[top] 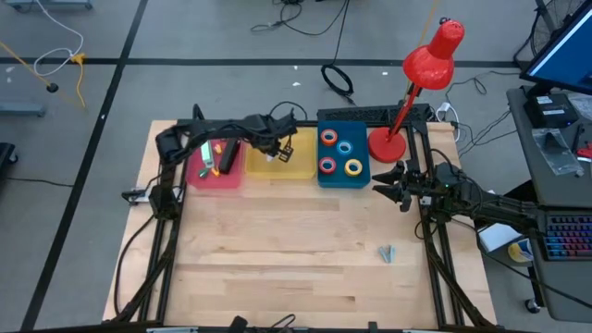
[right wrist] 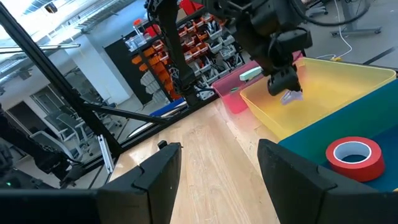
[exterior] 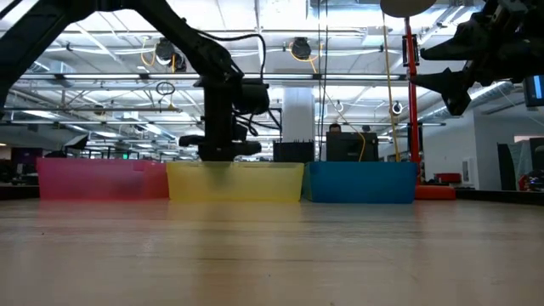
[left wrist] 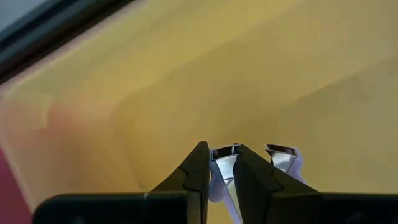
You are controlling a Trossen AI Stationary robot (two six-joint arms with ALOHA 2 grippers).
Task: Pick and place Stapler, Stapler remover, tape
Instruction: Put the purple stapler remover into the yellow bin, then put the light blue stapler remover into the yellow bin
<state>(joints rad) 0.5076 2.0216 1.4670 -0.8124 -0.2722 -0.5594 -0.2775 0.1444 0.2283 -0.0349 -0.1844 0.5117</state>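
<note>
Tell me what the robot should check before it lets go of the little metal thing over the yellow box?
1. Left gripper shut on the staple remover: ok.
2. Staple remover over the yellow bin: ok.
3. Down low enough in the bin: ok.
4. Right gripper open and away from the yellow bin: ok.
5. Four tape rolls already in the blue bin: ok.
6. Another staple remover on the table, not yet binned: not ok.
</note>
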